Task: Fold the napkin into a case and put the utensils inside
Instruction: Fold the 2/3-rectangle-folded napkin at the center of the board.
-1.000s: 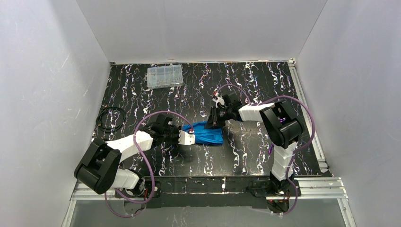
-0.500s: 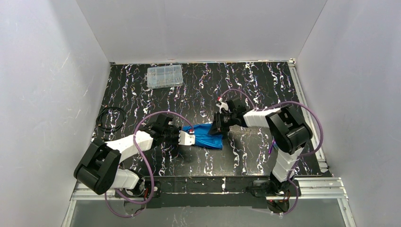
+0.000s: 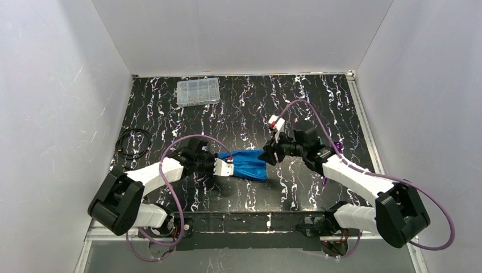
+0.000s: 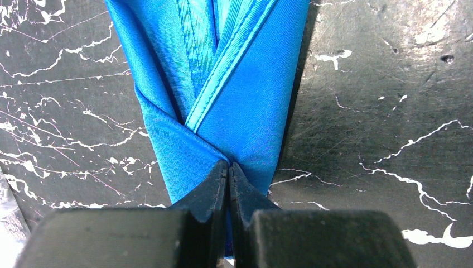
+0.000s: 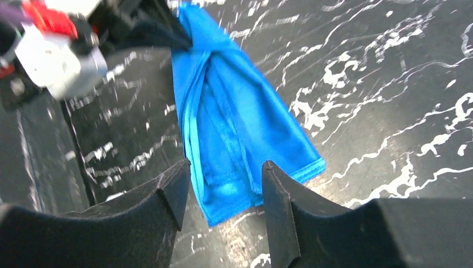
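1 cam (L wrist) shows its fingers (image 4: 209,187) pinching napkin (image 4: 248,84).

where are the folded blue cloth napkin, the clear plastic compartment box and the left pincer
bright blue folded cloth napkin (image 3: 248,164), top view, middle of the folded cloth
clear plastic compartment box (image 3: 198,91), top view, centre of its lid
left pincer (image 4: 228,167), left wrist view, shut tips on the napkin's corner
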Robot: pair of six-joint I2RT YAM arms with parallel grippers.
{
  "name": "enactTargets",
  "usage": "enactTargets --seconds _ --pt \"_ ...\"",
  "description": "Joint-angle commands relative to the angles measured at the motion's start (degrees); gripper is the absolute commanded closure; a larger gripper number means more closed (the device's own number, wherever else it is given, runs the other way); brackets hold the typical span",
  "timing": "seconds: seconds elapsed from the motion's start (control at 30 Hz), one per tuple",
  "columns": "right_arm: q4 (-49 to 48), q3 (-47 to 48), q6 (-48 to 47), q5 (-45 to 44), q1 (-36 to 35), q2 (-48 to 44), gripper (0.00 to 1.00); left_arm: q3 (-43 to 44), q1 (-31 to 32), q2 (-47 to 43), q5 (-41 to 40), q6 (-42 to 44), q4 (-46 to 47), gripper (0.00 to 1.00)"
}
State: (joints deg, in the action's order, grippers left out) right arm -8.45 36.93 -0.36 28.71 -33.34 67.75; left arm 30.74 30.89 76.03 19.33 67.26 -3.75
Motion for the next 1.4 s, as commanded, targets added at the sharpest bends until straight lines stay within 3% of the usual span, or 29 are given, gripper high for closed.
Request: enactTargets --seconds 0.0,0.27,0.47,0.67,0.9,1.37 --pt "12.6 1.1 -17.3 -1.1 -2.8 1.4 0.42 -1.5 0.2 0.1 0.5 0.1 -8.4 1.0" --pt "21.1 1.8 -27.9 -6.3 -14.0 4.5 0.34 -1.3 0.2 0.2 0.4 0.5 -8.4 1.0" --pt "17.9 0.8 -30.4 -10.5 -17.1 8.4 0.33 -1.7 0.2 -0.3 0.4 0.5 -8.3 1.0" --pt "10.4 -0.6 -30.1 -16.3 -17.7 10.3 0.34 -1.9 0.2 -0.4 0.3 0.7 -8.4 1.0" --pt "7.3 -0.2 -29.5 -18.8 -18.0 13.9 0.41 -2.0 0.2 -0.4 0.4 0.5 -8.0 1.0" --pt "3.5 1.3 -21.5 -15.5 -21.1 18.2 0.38 -2.1 0.2 -1.1 0.1 0.6 -8.3 1.0"
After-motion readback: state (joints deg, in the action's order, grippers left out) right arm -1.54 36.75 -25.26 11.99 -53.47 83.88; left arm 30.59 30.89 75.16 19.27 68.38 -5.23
